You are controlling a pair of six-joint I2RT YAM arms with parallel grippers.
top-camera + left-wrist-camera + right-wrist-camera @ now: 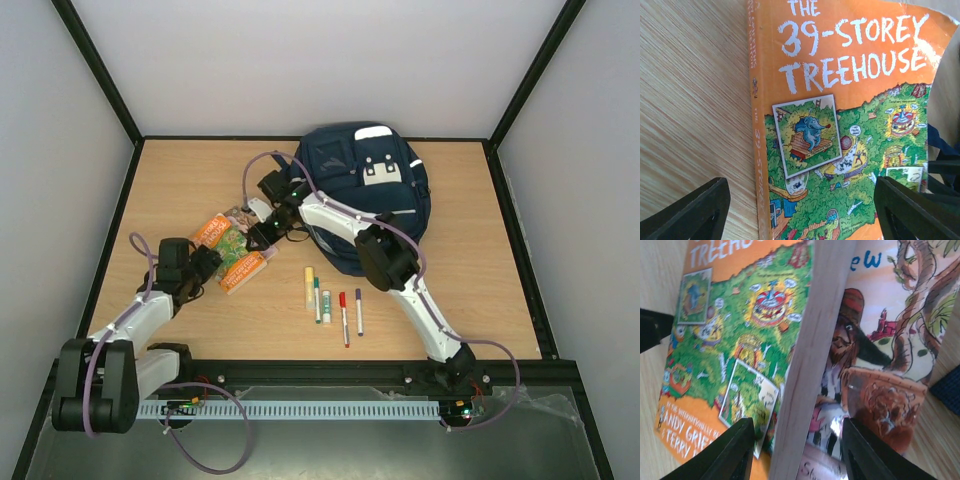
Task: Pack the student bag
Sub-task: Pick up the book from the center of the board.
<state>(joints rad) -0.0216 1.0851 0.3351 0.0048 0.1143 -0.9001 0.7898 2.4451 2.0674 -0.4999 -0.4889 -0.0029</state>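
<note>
The bag [385, 190] lies at the table's [470, 300] 12 o'clock side, about 2 o'clock from the orange book [228, 250], whose long axis runs 11 to 5. Our right pincer [797, 452], the nearer to the bag, stands apart astride the book's page edge. Our left pincer [800, 215] gapes wide over its spine. We judge the carry goes toward 2 o'clock.
</note>
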